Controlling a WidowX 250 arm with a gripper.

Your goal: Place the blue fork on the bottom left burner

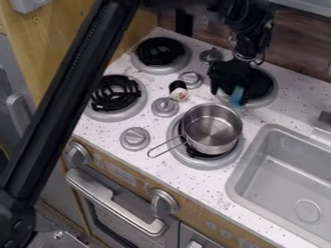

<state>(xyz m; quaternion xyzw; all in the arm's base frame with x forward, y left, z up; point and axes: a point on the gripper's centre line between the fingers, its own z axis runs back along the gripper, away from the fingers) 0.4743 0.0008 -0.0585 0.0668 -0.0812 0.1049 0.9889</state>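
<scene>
Pickup appears in hand at the 3 o'clock burner (pixel 260 102): gripper (pixel 231 87) at blue fork (pixel 237 96), grip state not determinable; next, secure, lift, transfer to 9 o'clock burner (pixel 116 115).

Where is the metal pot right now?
In the camera view, the pot sits right of centre on the front burner beside the sink, its handle pointing lower left.

The pot (pixel 210 131) is smooth, glossy metal (mirror-like inside). Towards 4 o'clock, the sink (pixel 275 169) looks smooth, more matt. At 11 o'clock, the side panel (pixel 61 31) looks like wood; at 7, the oven handle (pixel 116 206) has a metallic sheen.
</scene>
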